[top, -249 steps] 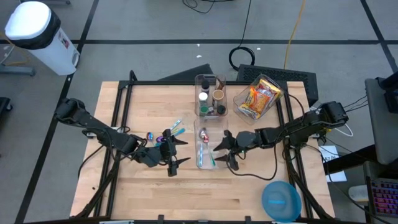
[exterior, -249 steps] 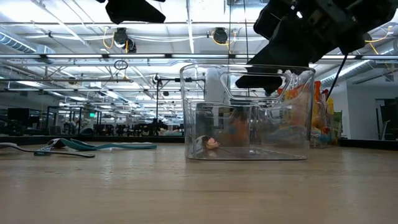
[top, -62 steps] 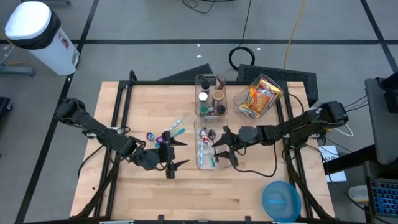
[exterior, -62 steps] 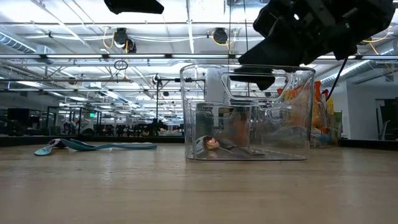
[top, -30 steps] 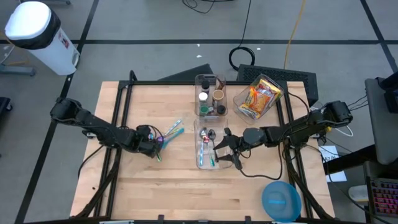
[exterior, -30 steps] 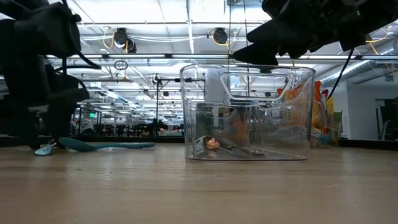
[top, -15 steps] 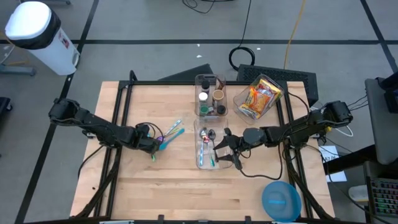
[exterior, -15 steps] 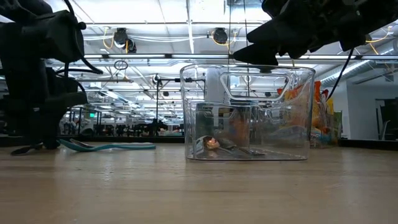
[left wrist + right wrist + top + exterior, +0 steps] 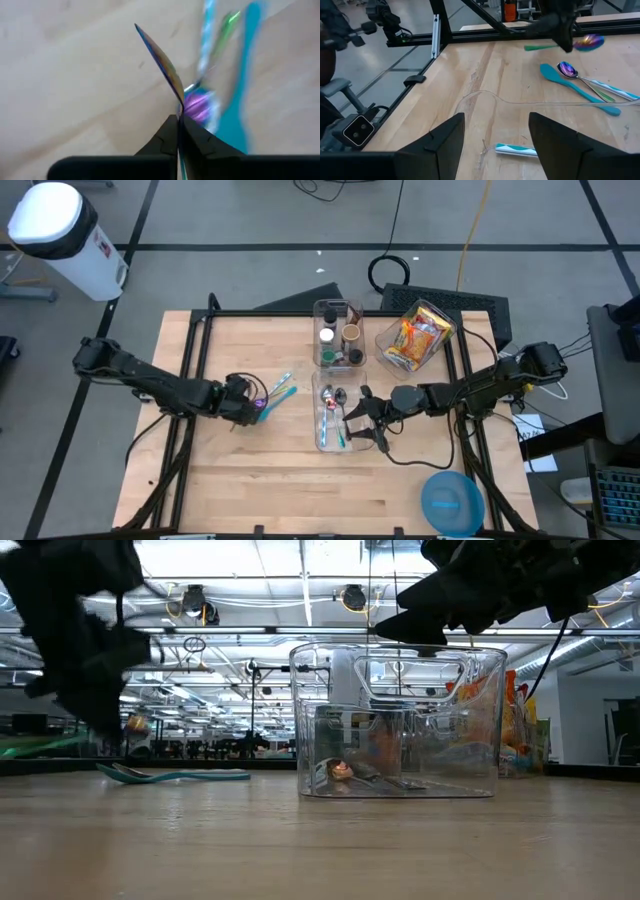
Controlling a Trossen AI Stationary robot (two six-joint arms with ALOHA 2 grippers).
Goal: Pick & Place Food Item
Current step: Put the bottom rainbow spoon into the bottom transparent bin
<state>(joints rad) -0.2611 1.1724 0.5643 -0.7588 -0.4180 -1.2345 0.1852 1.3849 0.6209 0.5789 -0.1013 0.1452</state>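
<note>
My left claw is clamped tight on the iridescent spoon, pinching it with the fingers pressed together, and it's up off the counter. From above, that claw sits left of centre, just beside the teal spoon and the other cutlery lying there; the wrist camera catches the teal spoon right under my grip. At counter level the teal spoon lies flat on the wood.

Over to my right claw: fingers apart, nothing between them, hovering at the right side of the clear bin. That bin holds a few utensils on its floor.

Farther back, a second clear bin with small containers, and next to it the tilted tub of snack packets. A blue bowl sits at the near right corner.
</note>
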